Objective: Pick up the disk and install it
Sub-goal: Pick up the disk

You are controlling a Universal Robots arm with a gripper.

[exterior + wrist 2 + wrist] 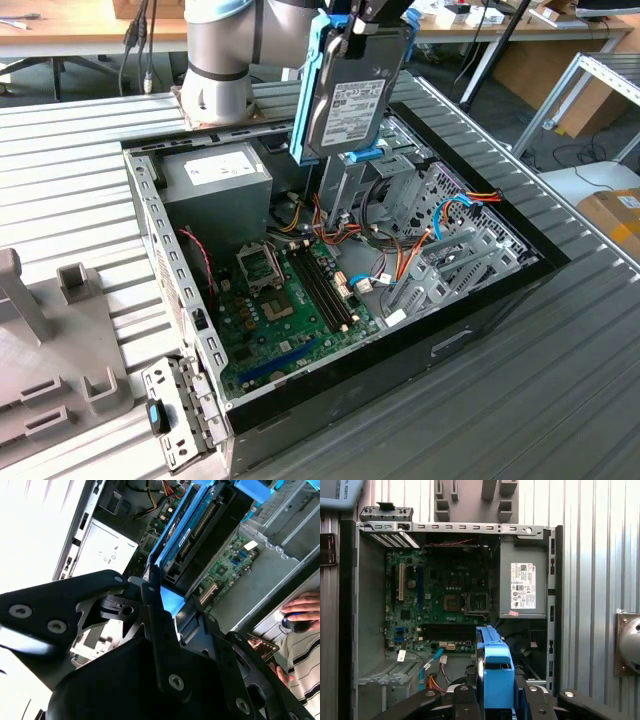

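The gripper [356, 24] is clamped narrow on the top end of the disk [352, 95], which hangs upright on edge above the open computer case [480, 300]. In both wrist views the black fingers [465, 700] flank its bright blue plastic rail. Directly under the disk stands a tall grey metal cage [340, 195]; whether the two touch cannot be told. Orange and blue cables [450, 210] loop beside a perforated drive bracket [455, 260]. A green motherboard [290, 300] lies flat on the case floor, and a boxy grey power supply [215, 180] fills one corner. The case rests on a ribbed metal table [560, 400].
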